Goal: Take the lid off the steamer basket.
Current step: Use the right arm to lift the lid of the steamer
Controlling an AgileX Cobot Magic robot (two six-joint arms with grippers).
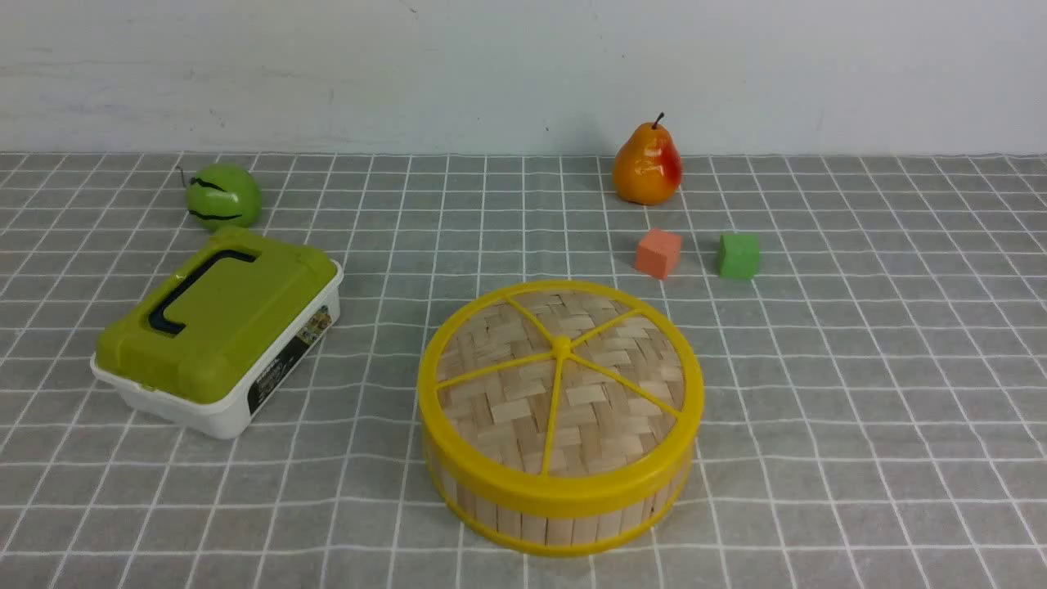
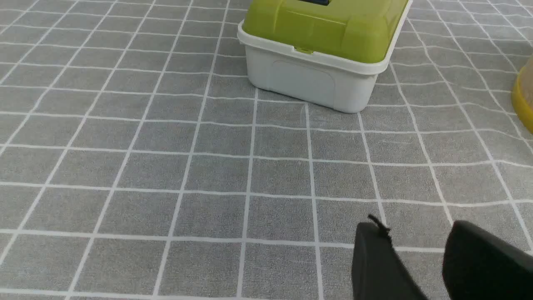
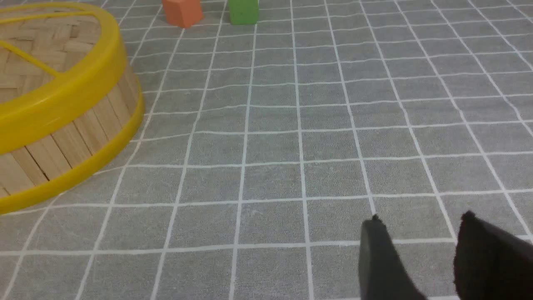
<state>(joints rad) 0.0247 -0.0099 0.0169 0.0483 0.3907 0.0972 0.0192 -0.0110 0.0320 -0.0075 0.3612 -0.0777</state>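
The lid (image 1: pixel 561 384), a woven bamboo disc with yellow rim, spokes and centre knob, sits closed on the steamer basket (image 1: pixel 564 511) in the middle of the table. Both also show in the right wrist view, the lid (image 3: pixel 37 54) on the basket wall (image 3: pixel 79 133). A sliver of the basket's yellow rim (image 2: pixel 522 98) shows in the left wrist view. My left gripper (image 2: pixel 416 227) is open and empty over bare cloth, near the white box. My right gripper (image 3: pixel 420 221) is open and empty over bare cloth, apart from the basket. Neither gripper shows in the front view.
A white box with an olive-green lid (image 1: pixel 217 327) lies left of the basket, also in the left wrist view (image 2: pixel 320 46). A green watermelon (image 1: pixel 222 196) sits behind it. A pear (image 1: pixel 648 166), an orange cube (image 1: pixel 658 253) and a green cube (image 1: pixel 739 255) stand at the back right.
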